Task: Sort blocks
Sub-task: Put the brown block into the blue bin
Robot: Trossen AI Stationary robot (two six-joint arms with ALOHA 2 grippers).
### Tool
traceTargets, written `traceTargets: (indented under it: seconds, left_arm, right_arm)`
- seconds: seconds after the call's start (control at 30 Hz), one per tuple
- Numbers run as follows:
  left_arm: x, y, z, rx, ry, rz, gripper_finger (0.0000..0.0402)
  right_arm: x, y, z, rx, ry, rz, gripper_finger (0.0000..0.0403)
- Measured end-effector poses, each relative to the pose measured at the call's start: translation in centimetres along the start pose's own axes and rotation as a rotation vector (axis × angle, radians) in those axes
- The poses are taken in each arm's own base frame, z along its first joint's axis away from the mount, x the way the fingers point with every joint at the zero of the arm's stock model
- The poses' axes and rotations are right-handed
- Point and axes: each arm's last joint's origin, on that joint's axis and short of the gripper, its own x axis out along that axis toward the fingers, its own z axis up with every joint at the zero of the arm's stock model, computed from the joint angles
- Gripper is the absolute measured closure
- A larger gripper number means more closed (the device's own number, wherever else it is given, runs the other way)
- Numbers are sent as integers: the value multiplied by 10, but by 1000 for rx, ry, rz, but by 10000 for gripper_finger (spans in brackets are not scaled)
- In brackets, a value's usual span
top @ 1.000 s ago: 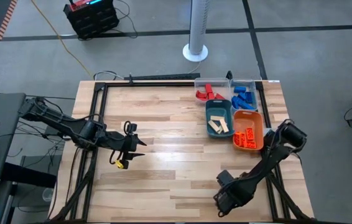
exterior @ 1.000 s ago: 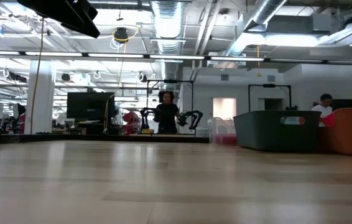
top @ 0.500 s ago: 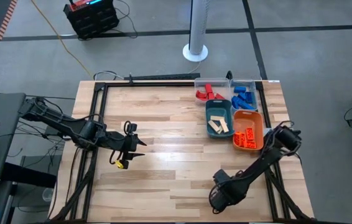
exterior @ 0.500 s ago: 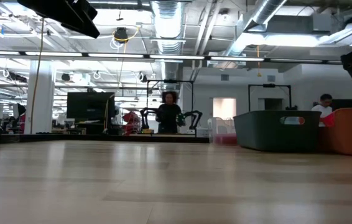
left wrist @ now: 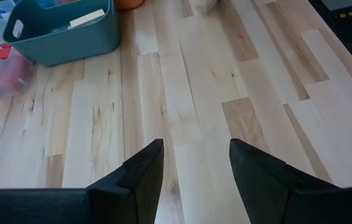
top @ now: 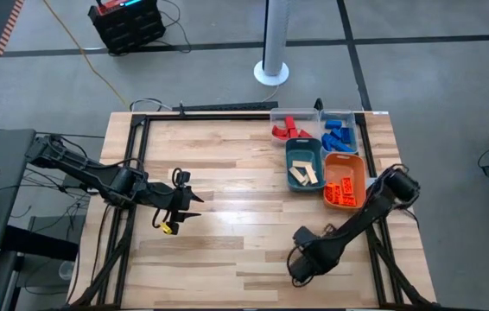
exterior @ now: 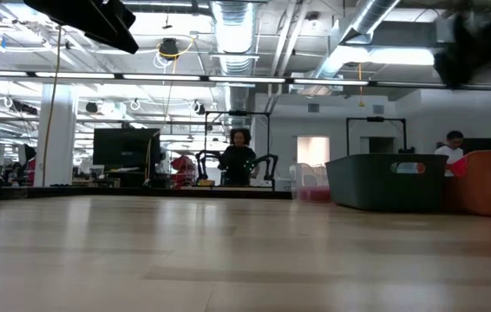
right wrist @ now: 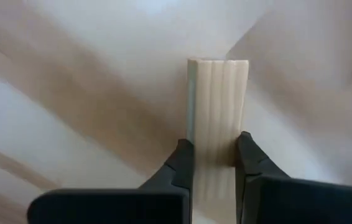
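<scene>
Since the earlier frame the right arm has swung farther left over the near half of the wooden table (top: 227, 164), its right gripper (right wrist: 212, 163) now clamped on a pale tan block (right wrist: 217, 118), while the left gripper (left wrist: 194, 163) waits parted and empty at the table's left side. This looks like the pick-up step: the other blocks already lie sorted in 4 trays, tan ones in the teal tray (top: 289, 154). Next, I judge, comes lifting and carrying this block there.
</scene>
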Motion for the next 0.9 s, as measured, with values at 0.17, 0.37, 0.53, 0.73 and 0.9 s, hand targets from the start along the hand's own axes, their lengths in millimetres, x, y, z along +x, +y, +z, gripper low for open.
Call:
traceTargets:
  seconds: [0.17,0.37,0.53,0.73,0.9]
  left_arm:
    - [0,0,0,3,0,0,223]
    - [0,0,0,14,-2,0,223]
    - [0,0,1,48,-11,1,223]
    - [0,1,1,65,-12,25,223]
    - [0,1,0,70,0,25,223]
  right_arm:
    - [-37,-23,21,-4,-203,51,355]
    - [-72,-68,58,96,-431,-31,354]
    - [-70,-88,99,60,-416,-135,354]
    - [-66,-121,155,37,-378,-198,354]
    - [-46,-148,183,30,-269,-181,353]
